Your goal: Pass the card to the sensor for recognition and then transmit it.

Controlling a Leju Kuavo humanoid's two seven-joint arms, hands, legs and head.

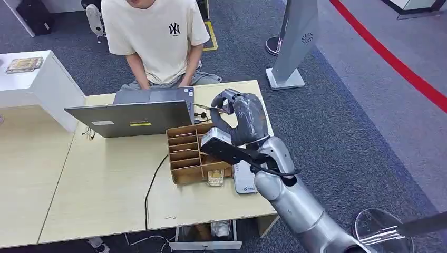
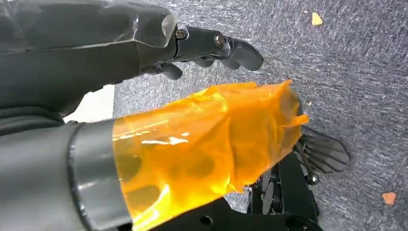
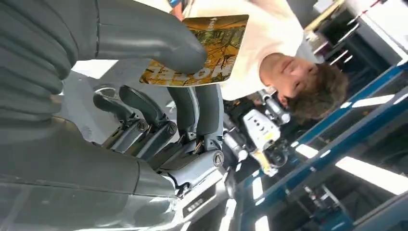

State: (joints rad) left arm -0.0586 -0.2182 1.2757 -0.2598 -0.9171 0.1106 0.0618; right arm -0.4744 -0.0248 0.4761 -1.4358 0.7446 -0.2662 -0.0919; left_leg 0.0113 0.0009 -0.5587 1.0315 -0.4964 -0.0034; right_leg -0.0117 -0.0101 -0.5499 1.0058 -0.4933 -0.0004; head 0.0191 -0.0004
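While the left hand hangs idle over carpet, fingers apart and holding nothing, the right hand pinches the card between thumb and fingers, raised above the cardboard organizer on the desk. Beyond it sits a person behind a laptop. Pickup looks complete; whether the sensor read is done cannot be told, and the handover remains.

Head view: high, looking down on the desk.
Right wrist view: close behind the right hand, above that desk (shared: person).
Left wrist view: faces carpet.
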